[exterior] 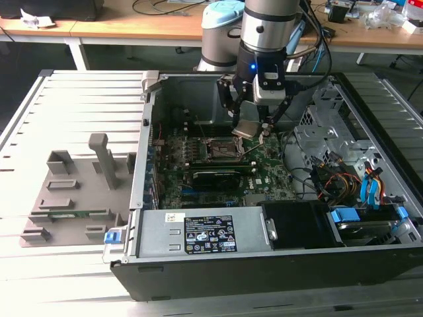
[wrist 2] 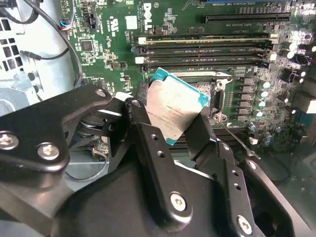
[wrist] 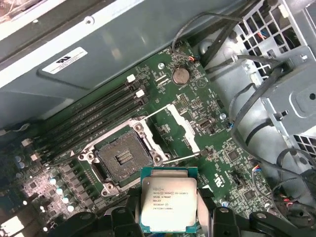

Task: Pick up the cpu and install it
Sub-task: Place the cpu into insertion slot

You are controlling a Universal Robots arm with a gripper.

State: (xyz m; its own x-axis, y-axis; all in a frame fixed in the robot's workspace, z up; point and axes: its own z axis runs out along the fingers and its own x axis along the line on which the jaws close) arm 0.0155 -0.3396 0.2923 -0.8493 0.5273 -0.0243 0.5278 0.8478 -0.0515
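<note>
The cpu [wrist: 169, 200] near socket [wrist: 123, 158], cables [wrist: 252, 96] beside.

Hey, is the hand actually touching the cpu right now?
Touching. In the second wrist view the hand clamps the cpu by two opposite edges, with no gap on either side, and holds it tilted above the motherboard.

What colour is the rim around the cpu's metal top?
Teal-green on the cpu, framing its silvery top; clearest in the second wrist view.
</note>
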